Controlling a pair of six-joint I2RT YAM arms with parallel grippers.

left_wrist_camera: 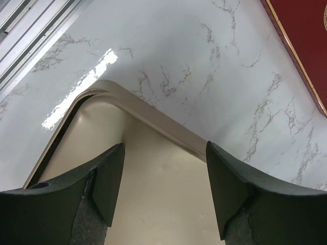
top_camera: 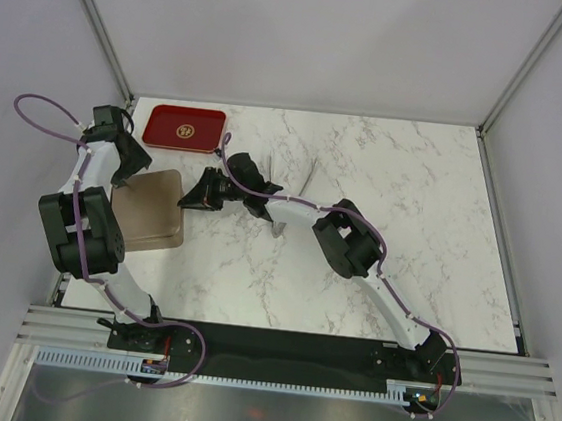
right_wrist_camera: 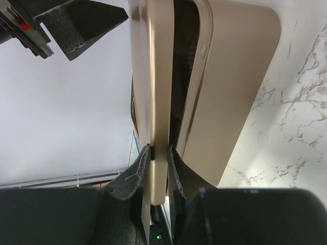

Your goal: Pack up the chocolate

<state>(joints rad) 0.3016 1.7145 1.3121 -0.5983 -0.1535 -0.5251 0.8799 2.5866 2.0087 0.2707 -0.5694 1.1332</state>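
A flat tan-brown box lid (top_camera: 151,207) lies over its box at the table's left side. My right gripper (top_camera: 194,196) is shut on the lid's right edge (right_wrist_camera: 158,102). A dark gap shows between the lid and the tan box (right_wrist_camera: 230,92) under it. My left gripper (top_camera: 130,163) hovers open over the lid's far left corner (left_wrist_camera: 153,184), jaws wide apart and holding nothing. It also shows at the top left of the right wrist view (right_wrist_camera: 76,25). No chocolate pieces show in any view.
A red tray (top_camera: 184,127) with a round gold emblem lies at the far left of the marble table; its edge shows in the left wrist view (left_wrist_camera: 306,41). A metal rail (left_wrist_camera: 30,35) runs along the table's left edge.
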